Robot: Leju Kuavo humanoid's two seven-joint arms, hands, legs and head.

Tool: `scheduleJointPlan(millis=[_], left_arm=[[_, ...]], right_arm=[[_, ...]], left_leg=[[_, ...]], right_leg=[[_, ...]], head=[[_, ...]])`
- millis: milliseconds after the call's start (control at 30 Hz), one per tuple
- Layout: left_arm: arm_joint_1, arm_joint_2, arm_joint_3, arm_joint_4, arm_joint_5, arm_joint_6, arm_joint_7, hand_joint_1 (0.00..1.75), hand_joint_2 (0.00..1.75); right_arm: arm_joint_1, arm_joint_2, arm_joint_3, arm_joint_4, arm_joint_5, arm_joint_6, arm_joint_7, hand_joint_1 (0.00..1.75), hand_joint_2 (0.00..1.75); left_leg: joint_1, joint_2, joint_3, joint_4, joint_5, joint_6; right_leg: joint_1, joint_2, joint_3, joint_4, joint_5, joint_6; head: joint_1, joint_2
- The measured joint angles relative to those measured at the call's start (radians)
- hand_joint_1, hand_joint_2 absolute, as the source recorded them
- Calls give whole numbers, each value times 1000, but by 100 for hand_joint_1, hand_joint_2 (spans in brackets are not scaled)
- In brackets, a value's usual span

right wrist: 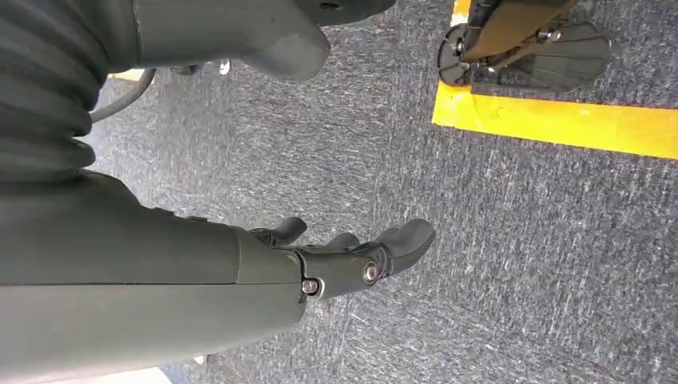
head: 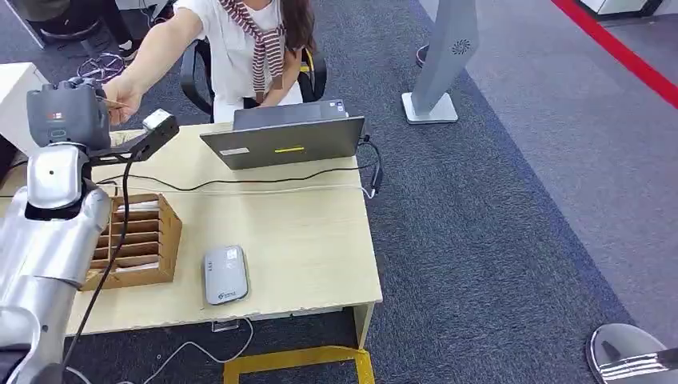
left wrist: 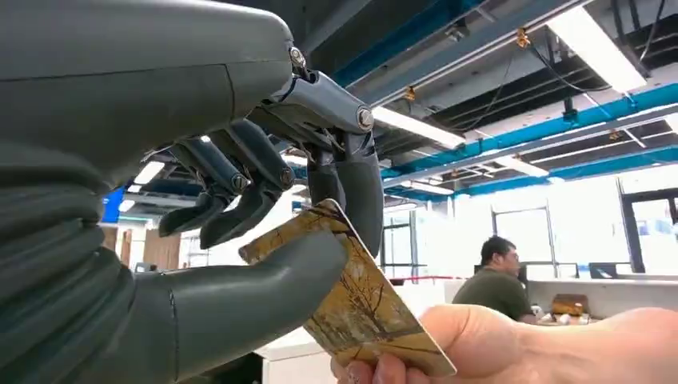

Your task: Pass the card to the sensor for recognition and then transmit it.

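On my head view my left hand (head: pixel 68 112) is raised beside a person's hand (head: pixel 121 102), the grip hidden. My left wrist view shows it pinching a thin brown tree-printed card (left wrist: pixel 352 300), whose far end the person also holds. My right hand (right wrist: pixel 352 256) hangs over grey carpet (right wrist: pixel 520 240), loosely open, holding nothing.

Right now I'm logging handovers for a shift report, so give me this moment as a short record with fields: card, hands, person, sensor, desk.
card: card pinched between thumb and a finger of the left hand; its other end is held by a person's hand
left hand: raised over the far left of the desk, toward the seated person
right hand: right hand hangs over grey carpet, fingers apart, holding nothing
sensor: grey card reader near the desk's front edge, nothing on it
desk: laptop, wooden slotted box
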Motion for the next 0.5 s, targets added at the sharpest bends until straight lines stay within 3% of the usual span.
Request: scheduleJointPlan(millis=[333,500], left_arm=[[17,-21,-11,-7,2,52,-15,0,175],[91,-22,-11,-125,33,89,-87,0,175]], right_arm=[[0,0,0,0,4,-1,1,0,175],[5,0,0,0,-4,-2,-5,0,175]], left_leg=[[0,0,0,0,0,0],[0,0,0,0,0,0]], right_leg=[[0,0,0,0,0,0],[0,0,0,0,0,0]], head=[[0,0],[-1,0]])
